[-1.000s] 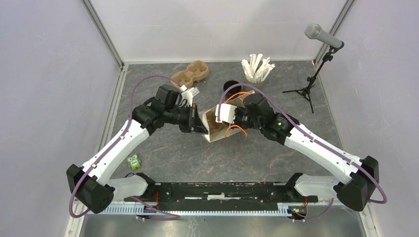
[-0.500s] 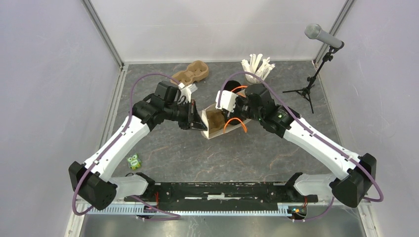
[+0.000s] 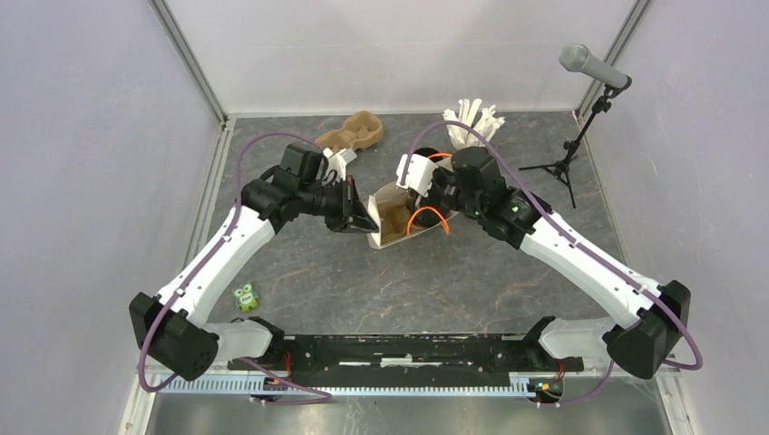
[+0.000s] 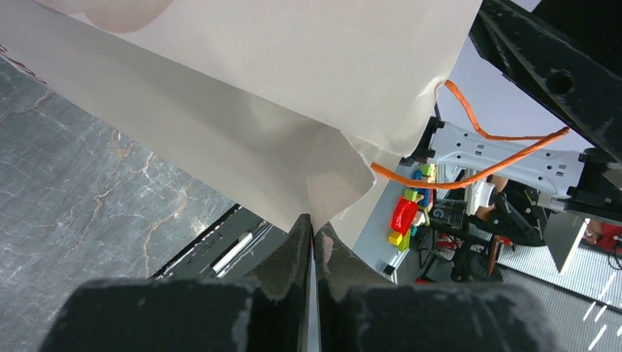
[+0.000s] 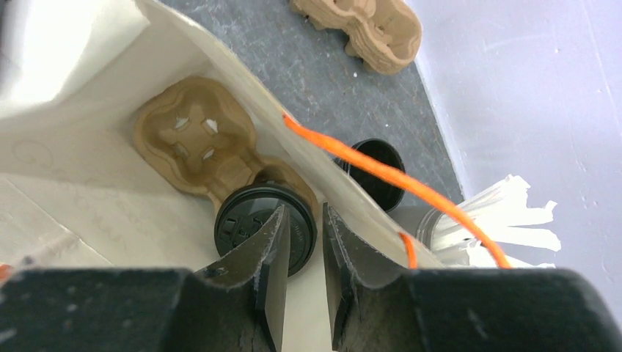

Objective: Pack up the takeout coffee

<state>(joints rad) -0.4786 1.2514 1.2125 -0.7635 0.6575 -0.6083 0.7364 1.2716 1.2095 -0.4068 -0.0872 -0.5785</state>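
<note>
Near-left tabletop: a small green owl toy [image 3: 245, 296] lies on the dark marbled table [image 3: 472, 281], well apart from everything else.
Left gripper [image 4: 312, 233]: jaws closed tight on the rim of the white paper bag [image 4: 257, 110], pinching one corner of its mouth.
Paper bag: at mid-table between the two grippers, mouth open; an orange handle [image 5: 367, 172] loops along its far edge.
Takeout coffee [image 5: 246, 224]: inside the bag, lid on, seated in one well of a brown pulp carrier [image 5: 187, 136].
Right gripper [image 5: 302, 249]: rising at the bag's mouth, well above the coffee's lid, jaws a little apart with nothing clamped between them.
Behind the bag: an open black cup [image 5: 374, 155], just beside the bag's wall.
Back edge: a second pulp carrier [image 3: 352, 134], a grey cup of white sticks [image 3: 472, 127], and a microphone [image 3: 591, 65] on a stand.
</note>
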